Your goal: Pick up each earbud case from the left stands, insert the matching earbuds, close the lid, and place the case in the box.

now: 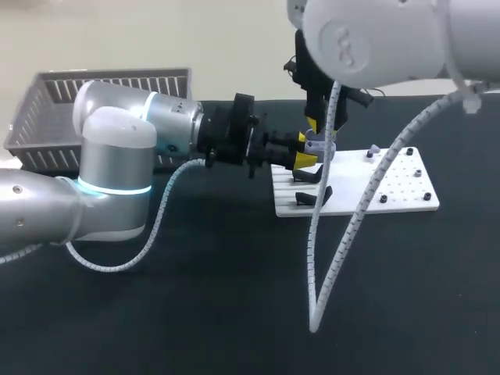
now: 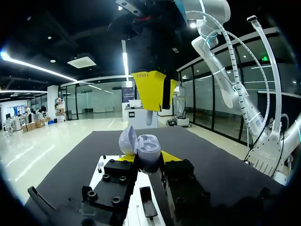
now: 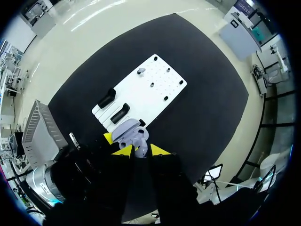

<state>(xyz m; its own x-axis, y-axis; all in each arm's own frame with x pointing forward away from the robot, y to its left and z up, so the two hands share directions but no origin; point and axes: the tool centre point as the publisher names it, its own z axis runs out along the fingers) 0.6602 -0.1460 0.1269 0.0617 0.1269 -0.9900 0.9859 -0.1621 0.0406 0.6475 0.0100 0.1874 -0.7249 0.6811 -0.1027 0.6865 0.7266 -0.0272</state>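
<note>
A lavender earbud case [image 2: 146,151] stands upright with its lid [image 2: 126,139] swung open, and my left gripper [image 2: 148,160] is shut on its body. In the head view the case [image 1: 318,145] is held just above the white board's [image 1: 391,191] left end. My right gripper [image 1: 316,123] hangs straight above the open case. Its fingers [image 2: 149,89] are shut on a pale earbud [image 2: 148,117], whose stem points down at the case. In the right wrist view the earbud [image 3: 140,149] sits between the yellow tips, with the case [image 3: 128,131] right beneath.
Two black stands [image 1: 311,197] lie on the board's left part. Small pegs and another lavender earbud [image 1: 373,148] sit on its right part. A grey slatted basket [image 1: 47,117] stands at the far left behind my left arm. A white cable [image 1: 336,250] droops from the right arm.
</note>
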